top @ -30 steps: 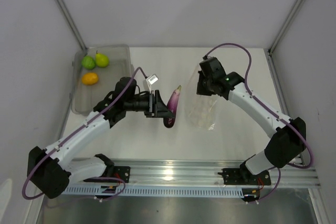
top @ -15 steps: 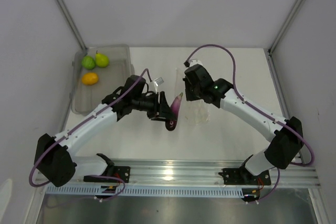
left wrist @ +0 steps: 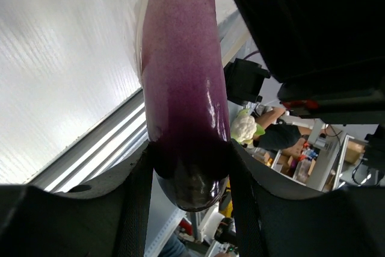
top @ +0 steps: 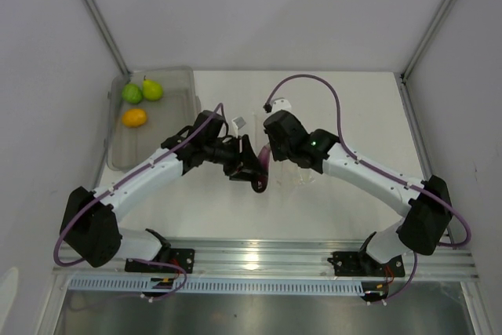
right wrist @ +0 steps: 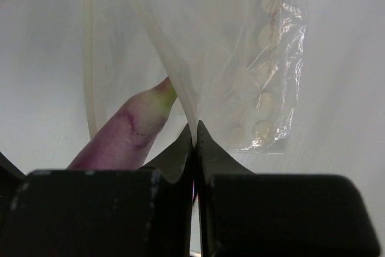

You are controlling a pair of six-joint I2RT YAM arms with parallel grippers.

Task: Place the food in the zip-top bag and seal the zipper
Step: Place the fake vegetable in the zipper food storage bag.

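My left gripper [top: 252, 170] is shut on the purple eggplant [top: 261, 170], gripping its dark rounded end [left wrist: 187, 167]. Its paler, green-capped end points toward the clear zip-top bag [top: 296, 172]. My right gripper [top: 276, 153] is shut on the bag's edge [right wrist: 180, 82] and holds it up off the table. In the right wrist view the eggplant's tip [right wrist: 129, 130] sits behind a layer of the bag's film. The green fruit [top: 132, 93], the pear [top: 152, 89] and the orange fruit [top: 134, 118] lie in the bin. The zipper strip cannot be made out.
A translucent grey bin [top: 180, 88] stands at the back left by the left wall. Grey walls close in on both sides. A metal rail [top: 259, 256] runs along the near edge.
My right gripper has carried the bag left toward the eggplant. My left gripper has moved the eggplant slightly right, and its tip now meets the bag's mouth.
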